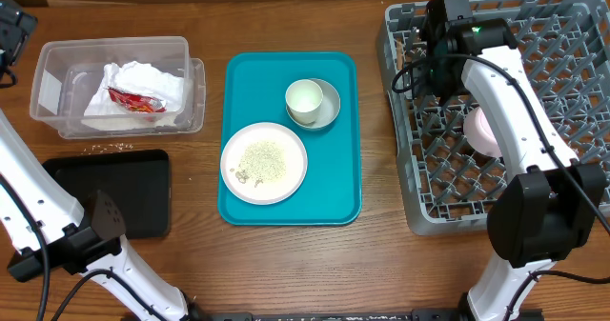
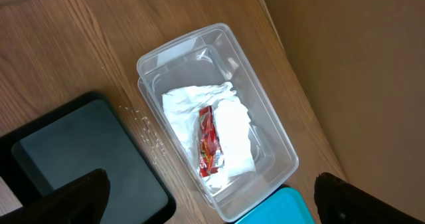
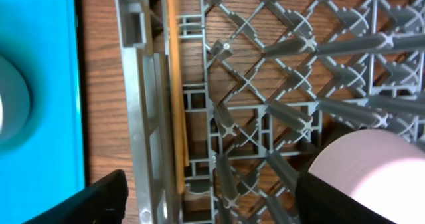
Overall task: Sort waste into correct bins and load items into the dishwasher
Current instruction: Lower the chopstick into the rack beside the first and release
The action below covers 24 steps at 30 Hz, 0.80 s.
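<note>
The clear tub (image 1: 57,59) holds the white napkin (image 1: 143,83) and the red wrapper (image 1: 133,100); both also show in the left wrist view (image 2: 232,127), (image 2: 208,141). The black tray (image 1: 143,192) lies in front of it. Rice bits (image 1: 110,148) lie on the table between them. The pink-white plate (image 1: 264,162) holds rice. The white cup (image 1: 304,99) sits in the grey bowl (image 1: 329,107). The pink bowl (image 1: 481,130) lies in the dish rack (image 1: 419,197). The chopsticks (image 3: 176,84) lie along its left wall. My left gripper (image 2: 216,207) is open and empty, high over the tub. My right gripper (image 3: 219,204) is open and empty over the rack's left side.
The teal serving tray (image 1: 338,188) lies mid-table under the plate and the bowl. The right arm (image 1: 515,121) reaches across the rack. The left arm (image 1: 38,197) runs along the table's left edge beside the black tray.
</note>
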### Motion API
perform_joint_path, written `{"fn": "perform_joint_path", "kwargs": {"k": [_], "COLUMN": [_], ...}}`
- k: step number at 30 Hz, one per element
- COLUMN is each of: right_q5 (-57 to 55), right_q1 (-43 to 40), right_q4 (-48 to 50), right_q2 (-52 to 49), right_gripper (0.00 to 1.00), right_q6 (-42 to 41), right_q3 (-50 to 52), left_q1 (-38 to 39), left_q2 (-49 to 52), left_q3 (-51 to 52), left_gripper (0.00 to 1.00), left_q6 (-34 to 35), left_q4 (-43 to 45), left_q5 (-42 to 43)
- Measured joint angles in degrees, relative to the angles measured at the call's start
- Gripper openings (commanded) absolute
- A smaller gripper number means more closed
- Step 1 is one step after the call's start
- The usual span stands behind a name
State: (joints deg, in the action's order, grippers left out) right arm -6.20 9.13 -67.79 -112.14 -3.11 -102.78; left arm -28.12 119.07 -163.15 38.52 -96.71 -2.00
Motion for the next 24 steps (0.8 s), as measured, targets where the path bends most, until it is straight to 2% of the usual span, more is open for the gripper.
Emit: {"fn": "perform_joint_path", "kwargs": {"k": [4,7,14,24], "right_q5": [0.0,0.0,1.4,2.8], "right_q1": [0.0,0.0,0.0,0.0], "right_q4": [-2.4,-6.4,-13.6,-23.0], "right_q2": [0.0,0.0,1.8,3.0], "right_gripper": [0.84,1.0,1.0,1.0], "right_q6": [-4.7,-9.1,-16.8,-19.4], "right_q3": [-0.1,-1.0,-3.9,-4.3], "left_q1": [0.0,0.0,0.0,0.0], "left_q2": [0.0,0.0,0.0,0.0], "left_q3": [0.0,0.0,0.0,0.0], "left_gripper": [1.0,1.0,1.0,1.0], "left_q6": [0.0,0.0,0.0,0.0], "left_q4": [0.0,0.0,0.0,0.0], "left_q5": [0.0,0.0,0.0,0.0]}}
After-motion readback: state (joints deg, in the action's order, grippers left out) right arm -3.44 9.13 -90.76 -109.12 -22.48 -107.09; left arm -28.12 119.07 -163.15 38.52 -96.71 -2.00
